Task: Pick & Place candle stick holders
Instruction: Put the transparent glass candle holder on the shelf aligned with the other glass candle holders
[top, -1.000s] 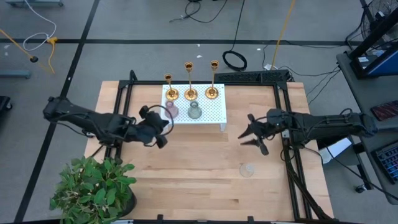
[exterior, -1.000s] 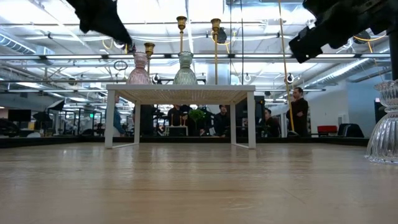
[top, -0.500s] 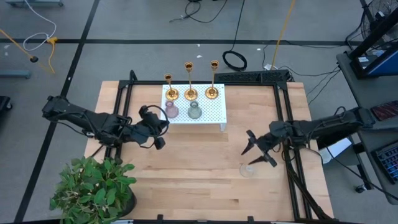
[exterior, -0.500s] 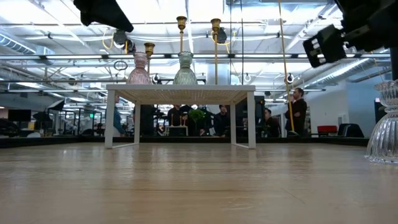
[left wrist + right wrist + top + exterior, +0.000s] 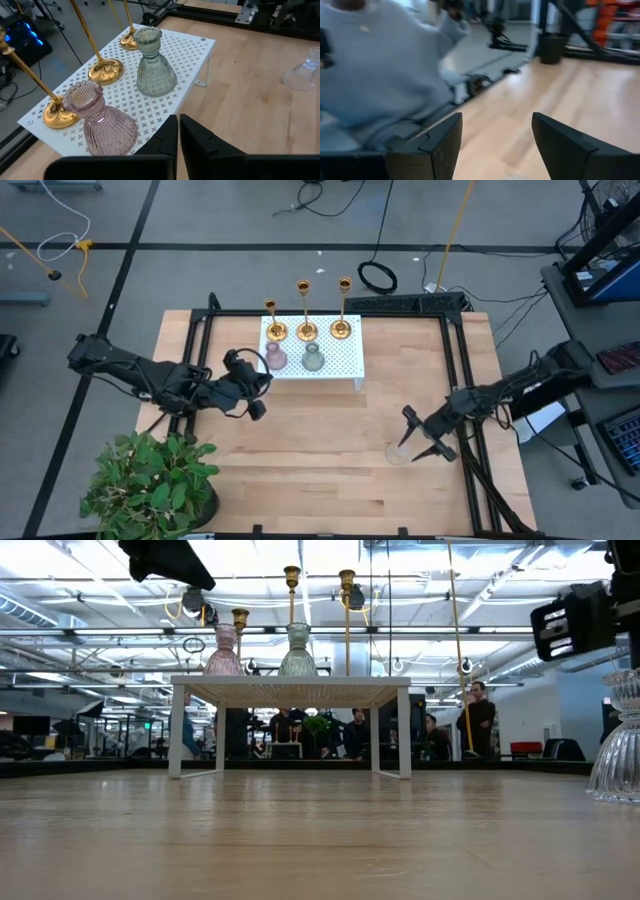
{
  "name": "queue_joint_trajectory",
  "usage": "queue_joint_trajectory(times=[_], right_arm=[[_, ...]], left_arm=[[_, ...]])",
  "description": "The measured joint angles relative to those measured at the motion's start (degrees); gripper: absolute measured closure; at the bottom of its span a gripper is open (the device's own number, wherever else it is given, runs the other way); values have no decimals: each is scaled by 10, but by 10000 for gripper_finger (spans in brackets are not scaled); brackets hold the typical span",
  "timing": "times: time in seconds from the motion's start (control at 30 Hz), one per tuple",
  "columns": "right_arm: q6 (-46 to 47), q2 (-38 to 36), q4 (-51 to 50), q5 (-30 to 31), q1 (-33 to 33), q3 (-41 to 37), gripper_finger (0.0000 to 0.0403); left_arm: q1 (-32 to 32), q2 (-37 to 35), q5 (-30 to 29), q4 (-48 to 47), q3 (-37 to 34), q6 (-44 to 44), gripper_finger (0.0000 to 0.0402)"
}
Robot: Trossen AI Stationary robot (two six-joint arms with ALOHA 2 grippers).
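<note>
Three gold candle stick holders (image 5: 306, 330) stand in a row at the back of a white perforated stand (image 5: 340, 365). A pink glass one (image 5: 102, 122) and a greenish one (image 5: 154, 70) stand in front of them. A clear glass one (image 5: 397, 452) stands on its base on the wooden table, toward the near right. My right gripper (image 5: 411, 436) hangs open just above and to the right of it, touching nothing. My left gripper (image 5: 178, 134) is shut and empty, raised near the stand's near left corner, beside the pink holder.
A potted plant (image 5: 150, 485) fills the table's near left corner. Black frame rails (image 5: 462, 370) run along both sides of the table. A person's grey sleeve (image 5: 380, 65) shows beyond the table in the right wrist view. People stand in the room behind (image 5: 480, 720).
My right gripper has swung from beside the stand toward the table's near edge and down, and has tipped to level. It now stands by the clear glass holder. The holders have not moved.
</note>
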Motion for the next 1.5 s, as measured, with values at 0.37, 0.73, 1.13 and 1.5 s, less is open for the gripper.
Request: queue_joint_trajectory(times=[0.37,0.73,1.13,1.5], right_arm=[[-9,64,-8,83,42,-6,167],[1,119,-3,134,44,-8,167],[11,176,-3,161,44,-8,181],[21,227,59,205,43,-8,242]], left_arm=[[1,0,-1,3,0,-1,396],[1,0,0,5,0,1,378],[1,0,0,16,0,3,382],[1,0,0,36,0,28,394]])
